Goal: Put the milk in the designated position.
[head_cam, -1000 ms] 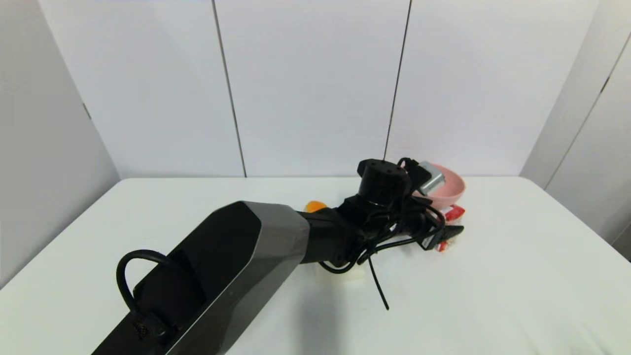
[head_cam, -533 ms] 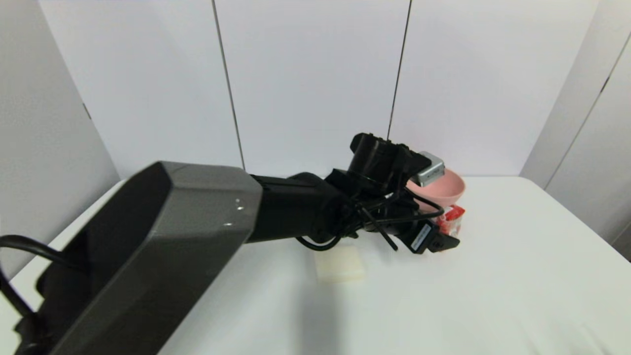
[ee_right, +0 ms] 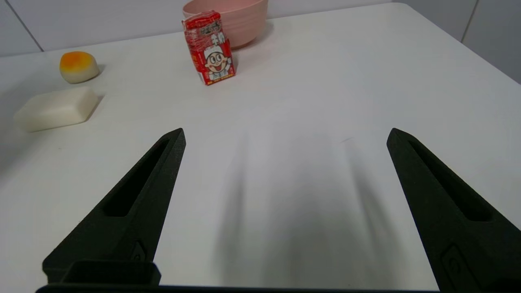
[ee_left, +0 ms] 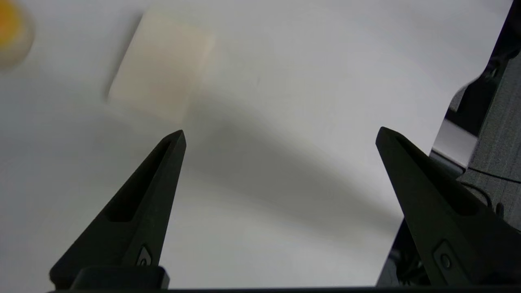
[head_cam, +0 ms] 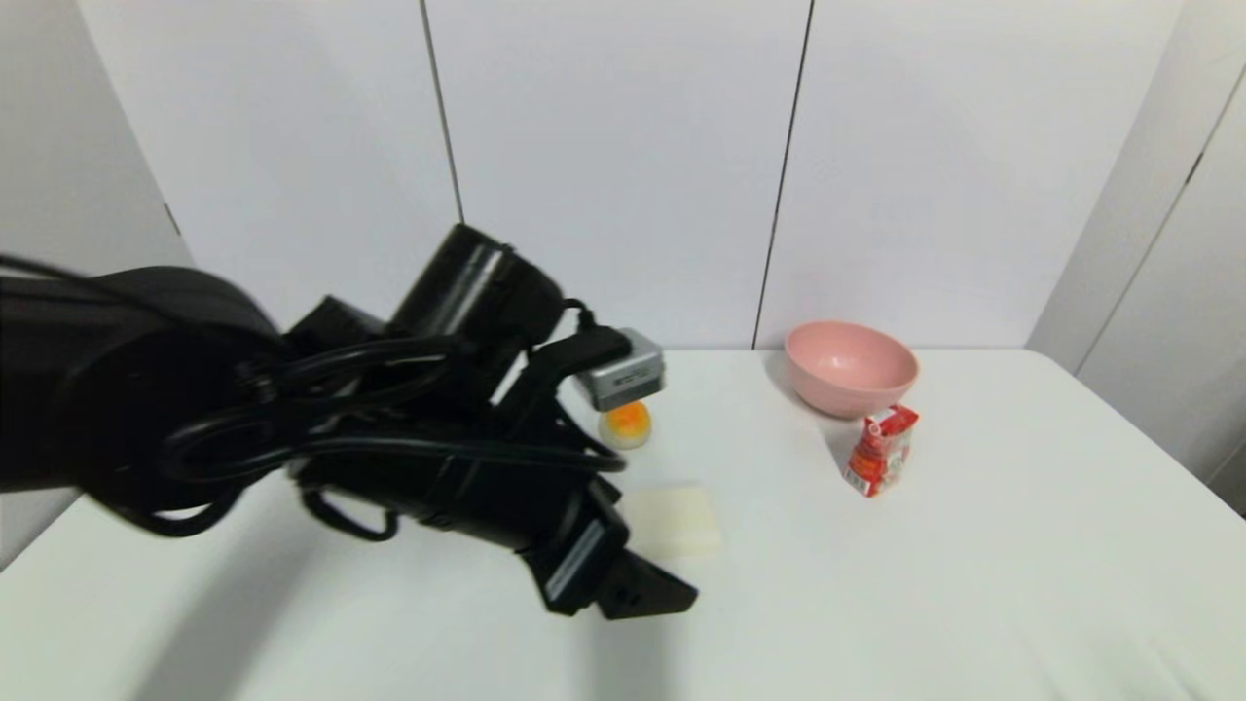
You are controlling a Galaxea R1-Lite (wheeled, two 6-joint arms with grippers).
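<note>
The milk (head_cam: 881,450), a small red-and-white carton, stands upright on the white table (head_cam: 1022,545) just in front of the pink bowl (head_cam: 850,365). Nothing touches it. The right wrist view shows the milk (ee_right: 209,47) with its cartoon face, far ahead of my open, empty right gripper (ee_right: 285,134). My left gripper (head_cam: 647,592) hangs over the table's left-centre, well left of the carton. In the left wrist view, my left gripper (ee_left: 281,136) is open and empty above bare tabletop. The designated position has no mark of its own.
A cream block (head_cam: 672,521) lies mid-table beside the left gripper, with the orange-topped bun (head_cam: 626,424) behind it. Both also show in the right wrist view: block (ee_right: 57,108), bun (ee_right: 78,66). White wall panels stand behind the table.
My left arm has drawn back from the milk, swinging left and toward me. The carton stays standing in front of the bowl, now in full view.
</note>
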